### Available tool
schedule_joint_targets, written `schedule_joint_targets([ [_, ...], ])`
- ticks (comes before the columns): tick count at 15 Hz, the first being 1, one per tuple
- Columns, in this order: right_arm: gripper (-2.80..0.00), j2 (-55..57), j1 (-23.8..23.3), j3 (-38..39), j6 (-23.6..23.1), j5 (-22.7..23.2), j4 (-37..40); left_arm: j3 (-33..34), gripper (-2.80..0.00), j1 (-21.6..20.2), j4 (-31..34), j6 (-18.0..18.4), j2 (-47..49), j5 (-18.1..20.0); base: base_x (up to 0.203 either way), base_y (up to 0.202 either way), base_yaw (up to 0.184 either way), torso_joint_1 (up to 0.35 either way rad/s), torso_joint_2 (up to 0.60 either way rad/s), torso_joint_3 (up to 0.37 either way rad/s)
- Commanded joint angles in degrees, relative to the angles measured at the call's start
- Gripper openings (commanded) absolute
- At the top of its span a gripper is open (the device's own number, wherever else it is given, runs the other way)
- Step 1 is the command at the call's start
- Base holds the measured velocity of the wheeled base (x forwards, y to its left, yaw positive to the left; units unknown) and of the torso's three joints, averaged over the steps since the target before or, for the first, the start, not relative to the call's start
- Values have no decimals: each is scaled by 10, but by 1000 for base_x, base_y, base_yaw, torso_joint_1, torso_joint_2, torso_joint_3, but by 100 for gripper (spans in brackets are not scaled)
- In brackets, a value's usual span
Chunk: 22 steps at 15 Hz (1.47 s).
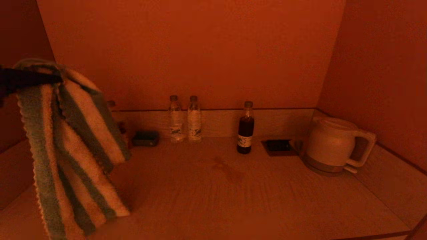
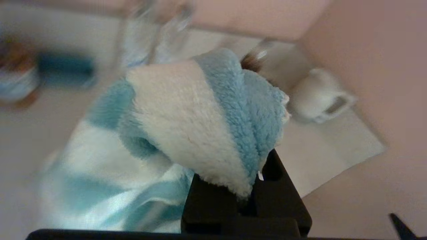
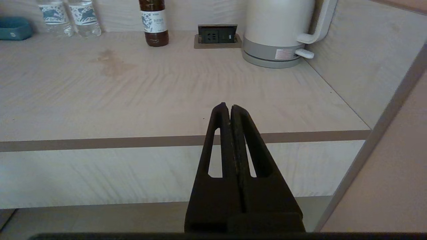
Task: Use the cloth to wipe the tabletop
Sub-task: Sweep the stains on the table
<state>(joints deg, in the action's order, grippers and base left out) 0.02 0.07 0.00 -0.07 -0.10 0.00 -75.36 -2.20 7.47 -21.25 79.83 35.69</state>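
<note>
Haven't really started wiping: the brownish stain mid-frame on the tabletop looks untouched. My left gripper, upper left of the head view, is clamped on the striped cloth, which hangs from it above the table's left side (not touching, I think). My right gripper sits pressed together, empty, off the front edge.

Blue-and-white striped fluffy cloth hangs above the pale, stained wooden tabletop.
</note>
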Motion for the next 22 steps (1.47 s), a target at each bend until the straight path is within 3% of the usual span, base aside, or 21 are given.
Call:
schedule_joint_targets([
  [1,-280,0,0,0,0,0,0,1,-280,15,-22,-6,16,1,0,0,0,0,0,0],
  [4,-280,0,0,0,0,0,0,-10,-280,69,-73,-13,67,-1,0,0,0,0,0,0],
  [7,-280,0,0,0,0,0,0,-8,-280,103,-177,-58,111,0,0,0,0,0,0,0],
  [10,-280,0,0,0,0,-1,0,-9,-280,110,-188,-63,116,-1,0,0,0,0,0,0],
  [14,-280,0,0,0,0,0,0,-24,-280,147,-277,-68,208,-6,0,0,0,0,0,0],
  [20,-280,0,0,0,0,-1,0,-129,-280,185,-304,-78,313,-10,0,0,0,0,0,0],
  [22,-280,0,0,0,0,0,0,-172,-280,201,-303,-78,354,-30,0,0,0,0,0,0],
])
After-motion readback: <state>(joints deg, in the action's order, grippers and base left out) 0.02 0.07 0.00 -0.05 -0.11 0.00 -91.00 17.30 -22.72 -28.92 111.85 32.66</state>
